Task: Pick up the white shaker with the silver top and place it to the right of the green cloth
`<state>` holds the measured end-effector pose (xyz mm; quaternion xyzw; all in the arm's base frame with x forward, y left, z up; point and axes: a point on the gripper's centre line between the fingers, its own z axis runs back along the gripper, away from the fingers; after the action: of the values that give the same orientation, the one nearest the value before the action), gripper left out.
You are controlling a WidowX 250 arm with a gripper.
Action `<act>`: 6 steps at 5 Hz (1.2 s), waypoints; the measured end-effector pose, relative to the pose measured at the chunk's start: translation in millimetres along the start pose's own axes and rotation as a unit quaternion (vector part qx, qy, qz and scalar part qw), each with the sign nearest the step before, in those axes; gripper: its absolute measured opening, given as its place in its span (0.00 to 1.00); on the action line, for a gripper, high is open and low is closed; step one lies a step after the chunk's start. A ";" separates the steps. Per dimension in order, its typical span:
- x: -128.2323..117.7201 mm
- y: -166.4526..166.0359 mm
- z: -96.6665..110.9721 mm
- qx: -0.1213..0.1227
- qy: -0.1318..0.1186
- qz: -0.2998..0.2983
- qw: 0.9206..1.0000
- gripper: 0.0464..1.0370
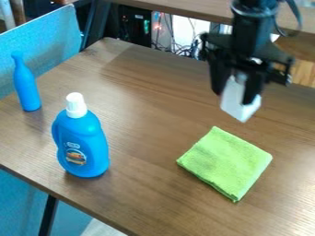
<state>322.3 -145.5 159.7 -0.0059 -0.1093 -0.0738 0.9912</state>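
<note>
The black gripper (pixel 237 94) hangs at the upper right of the camera view, above the table. It is shut on a white block-like object (pixel 239 103), which is held tilted between the two fingers. Below and in front of it, a folded green cloth (pixel 226 162) lies flat on the wood. A blue detergent bottle (pixel 82 143) with a white cap stands upright at the left. Farther back at the left edge, a slim blue bottle (pixel 26 85) also stands upright.
The brown wooden table (pixel 148 101) spans the view, its front edge running down from the left. A blue-grey panel (pixel 49 41) borders its left side. Cables (pixel 178 44) and dark equipment are behind the back edge, below another wooden surface (pixel 178 7).
</note>
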 end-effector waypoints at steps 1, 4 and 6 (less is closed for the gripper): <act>-14.9 -35.9 -8.7 -0.056 0.010 -0.022 0.998 0.55; -11.6 -96.1 -64.0 -0.085 0.107 -0.055 0.989 0.55; -13.2 -101.3 -75.0 -0.051 0.139 -0.041 0.988 0.55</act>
<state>310.8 -245.9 83.2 -0.0415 0.0336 -0.1199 0.9913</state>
